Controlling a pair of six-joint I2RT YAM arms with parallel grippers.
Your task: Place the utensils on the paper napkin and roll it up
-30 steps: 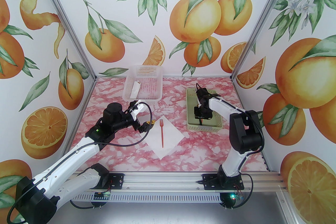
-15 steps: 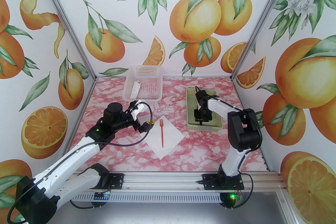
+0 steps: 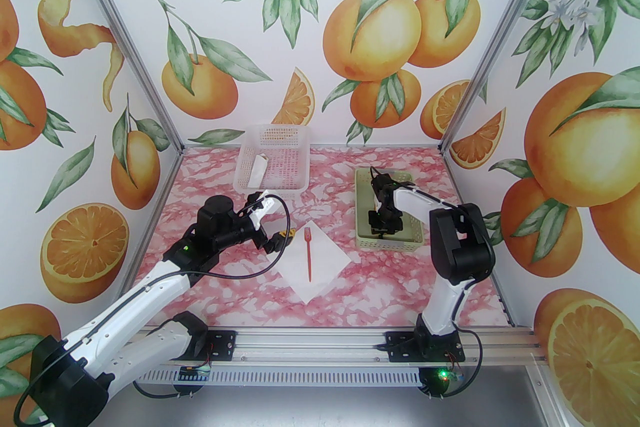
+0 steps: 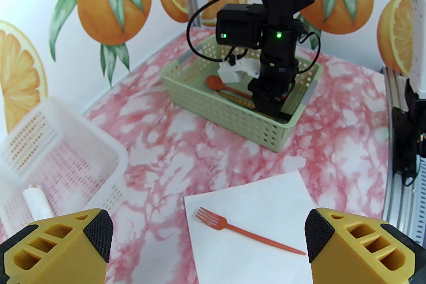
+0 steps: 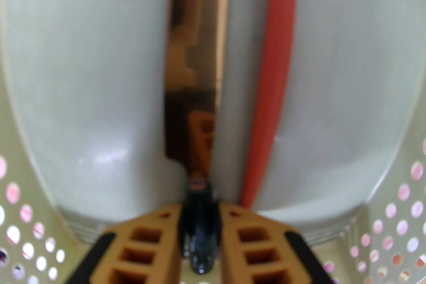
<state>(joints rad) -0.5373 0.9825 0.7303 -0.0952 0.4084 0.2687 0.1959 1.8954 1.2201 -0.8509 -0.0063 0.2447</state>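
Pinching knife (image 5: 191, 93) narrowly with right gripper (image 5: 199, 212) inside basket (image 3: 358, 209), likely bound for napkin (image 3: 327, 262) beside fork (image 3: 308, 255), with left gripper (image 4: 209, 237) wide, idle.

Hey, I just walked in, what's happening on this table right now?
Two robot arms are setting utensils on a napkin to roll up. The fork already lies on the napkin. The right gripper is down in the green basket, pinching the knife by its dark handle, with the spoon lying beside it. The left gripper hangs open near the napkin, holding nothing.
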